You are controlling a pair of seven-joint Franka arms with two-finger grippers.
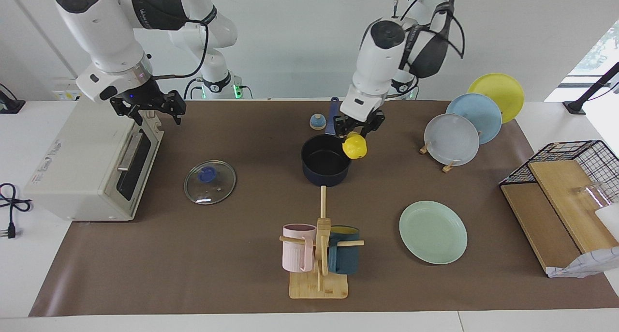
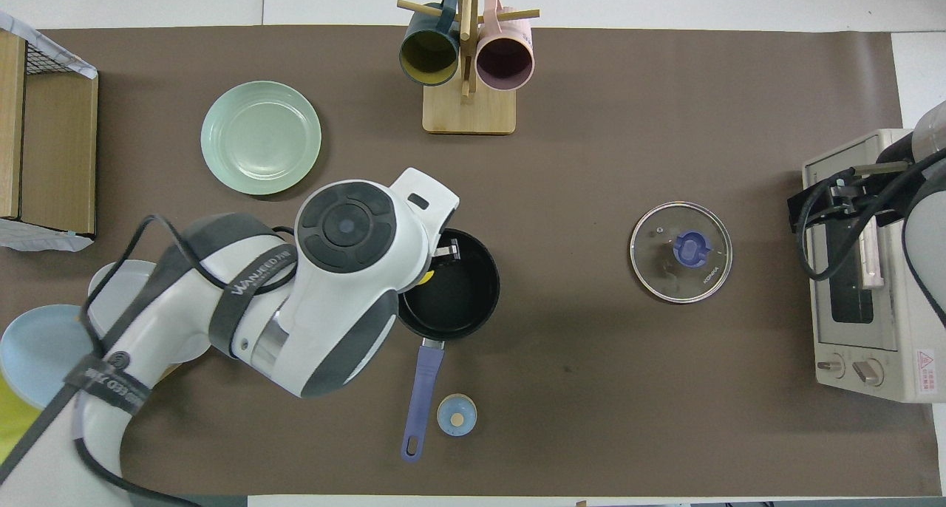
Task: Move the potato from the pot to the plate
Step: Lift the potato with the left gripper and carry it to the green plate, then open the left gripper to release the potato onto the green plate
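Note:
My left gripper (image 1: 356, 134) is shut on the yellow potato (image 1: 354, 146) and holds it in the air over the pot's rim, on the side toward the left arm's end. The navy pot (image 1: 325, 165) stands mid-table with nothing in it, its blue handle (image 2: 420, 396) pointing toward the robots. In the overhead view the left arm covers the potato except a yellow sliver (image 2: 426, 276) at the pot (image 2: 462, 296). The mint-green plate (image 1: 433, 232) (image 2: 261, 137) lies bare, farther from the robots than the pot. My right gripper (image 1: 147, 108) (image 2: 824, 200) waits over the toaster oven.
The toaster oven (image 1: 92, 162) stands at the right arm's end, with a glass lid (image 1: 210, 182) beside it. A mug rack (image 1: 319, 254) stands farther out than the pot. A small blue knob (image 1: 317, 122), a rack of plates (image 1: 452, 138) and a wire basket (image 1: 556, 201) are also on the table.

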